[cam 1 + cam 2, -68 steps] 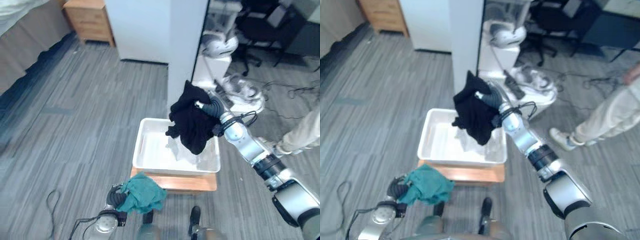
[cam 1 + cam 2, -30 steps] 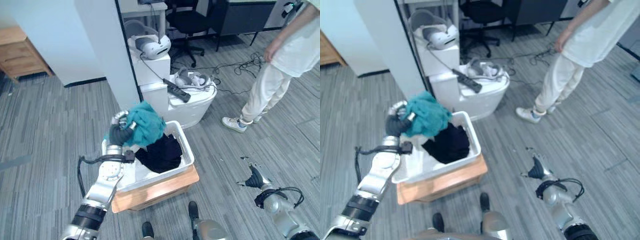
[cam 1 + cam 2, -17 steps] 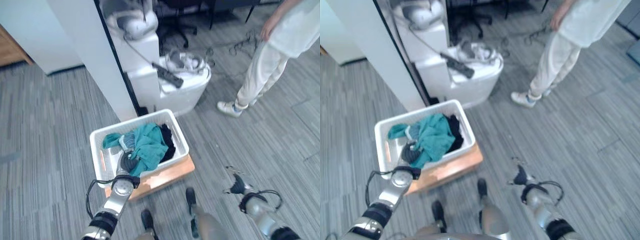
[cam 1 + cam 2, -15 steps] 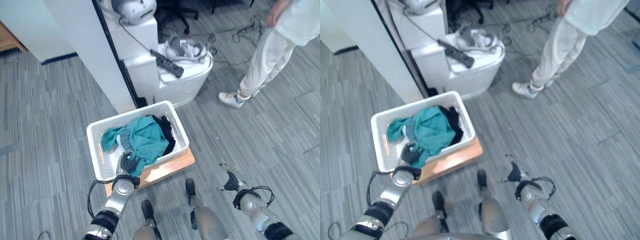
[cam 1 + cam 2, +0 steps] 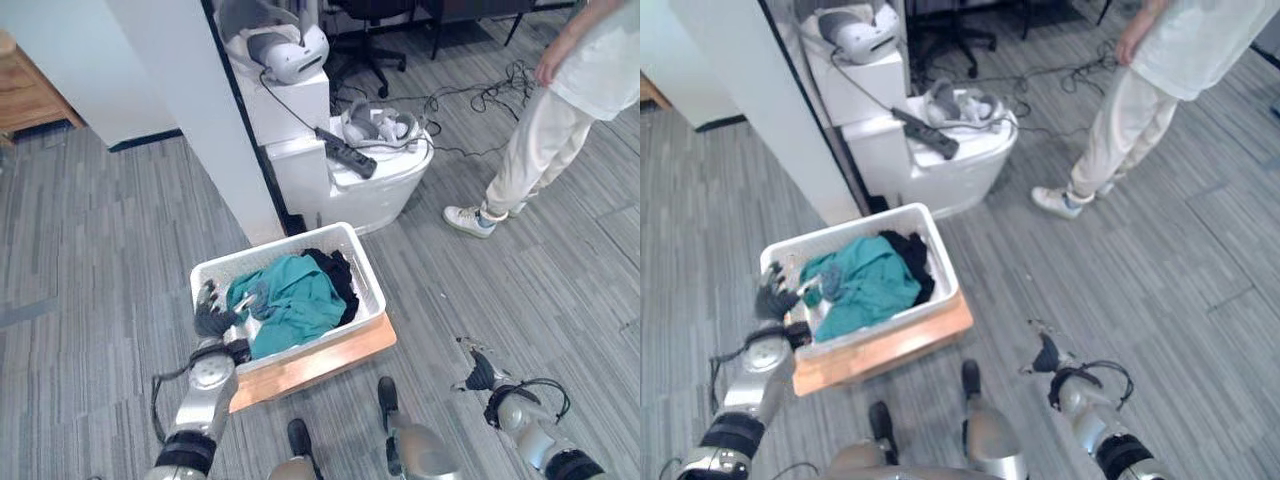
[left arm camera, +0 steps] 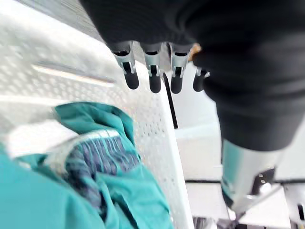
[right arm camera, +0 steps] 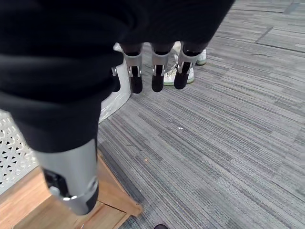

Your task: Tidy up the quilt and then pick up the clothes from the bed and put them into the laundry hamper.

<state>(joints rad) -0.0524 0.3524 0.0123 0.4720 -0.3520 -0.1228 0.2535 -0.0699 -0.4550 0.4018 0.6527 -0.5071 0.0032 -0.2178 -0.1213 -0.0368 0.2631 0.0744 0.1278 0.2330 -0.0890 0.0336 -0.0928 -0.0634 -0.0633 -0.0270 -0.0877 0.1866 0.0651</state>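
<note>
At hamper (image 5: 370, 283) | teal shirt (image 5: 290, 305) and black garment (image 5: 335, 275) lie inside | my left hand (image 5: 212, 315) at its left rim, fingers spread, empty, nearer one | right hand (image 5: 478, 375) low right, fingers straight, well apart

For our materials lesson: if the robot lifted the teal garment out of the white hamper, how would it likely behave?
The teal garment lies crumpled in folds in the white hamper, so it would probably flop and drape rather than hold its shape. It looks like thin cloth, so it is likely light, and loose parts may trail behind.
</note>
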